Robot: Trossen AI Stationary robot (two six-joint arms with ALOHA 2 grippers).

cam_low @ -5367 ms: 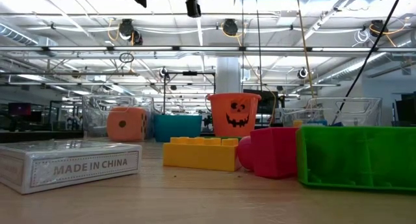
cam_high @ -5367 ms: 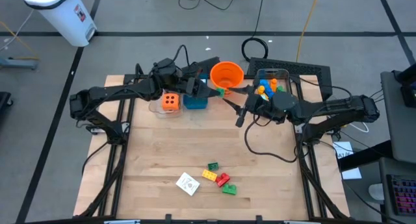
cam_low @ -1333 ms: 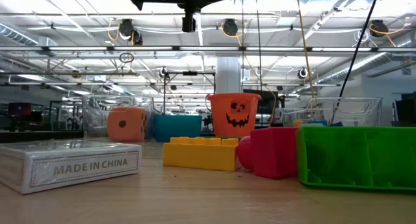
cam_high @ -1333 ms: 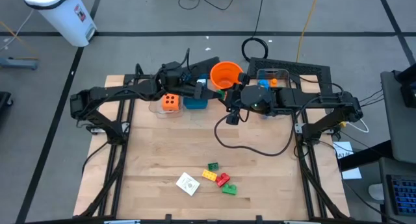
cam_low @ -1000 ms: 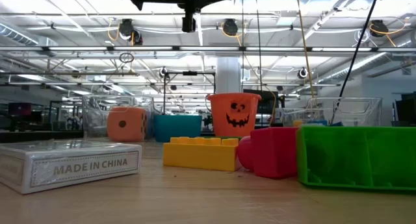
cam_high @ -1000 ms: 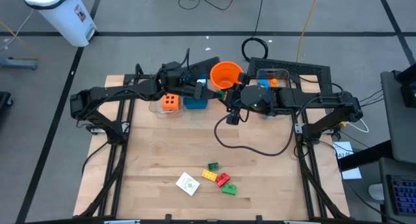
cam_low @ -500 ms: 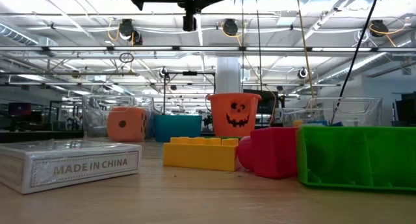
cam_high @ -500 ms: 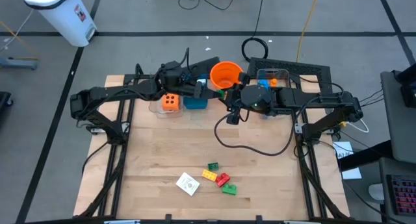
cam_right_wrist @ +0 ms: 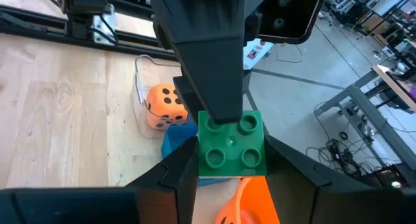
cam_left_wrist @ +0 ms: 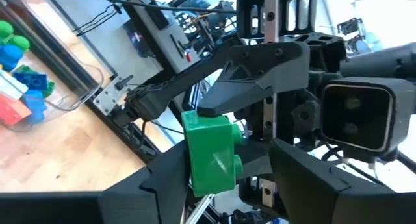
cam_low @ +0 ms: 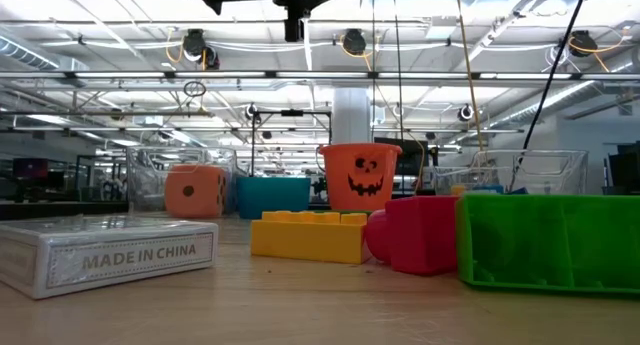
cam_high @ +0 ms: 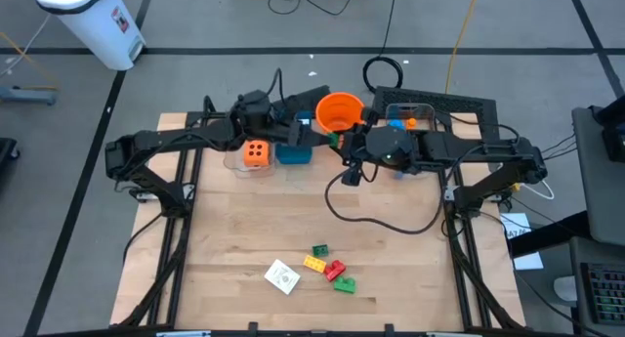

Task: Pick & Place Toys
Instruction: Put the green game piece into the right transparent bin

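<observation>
A green brick (cam_right_wrist: 231,143) hangs in the air at the table's far middle, beside the orange bucket (cam_high: 340,110) and the teal box (cam_high: 293,153). My right gripper (cam_right_wrist: 231,162) is shut on it. My left gripper (cam_left_wrist: 221,178) faces it from the left and stands open, one finger on either side of the brick (cam_left_wrist: 211,152). One left finger lies close against the brick; whether it touches, I cannot tell. An orange die (cam_high: 255,152) sits in a clear bin. Several bricks (cam_high: 329,266) and a white card box (cam_high: 281,276) lie on the table near the front. My right gripper pinches the green brick between its two fingers, on two opposite side walls (cam_right_wrist: 203,152). The fingers come from the table's right, slanting a little downward. The studded top faces the right wrist camera. The brick is lifted clear of the table.
A clear bin (cam_high: 408,120) with several bricks stands at the far right, behind my right arm. A dark cable (cam_high: 381,215) from that arm loops over the middle of the table. The wood between the bins and the near toys is bare.
Both arms have stayed where they were, with the green brick between the two grippers. The fingers of my left gripper stand wider apart now than about five seconds ago: it has opened around the brick.
</observation>
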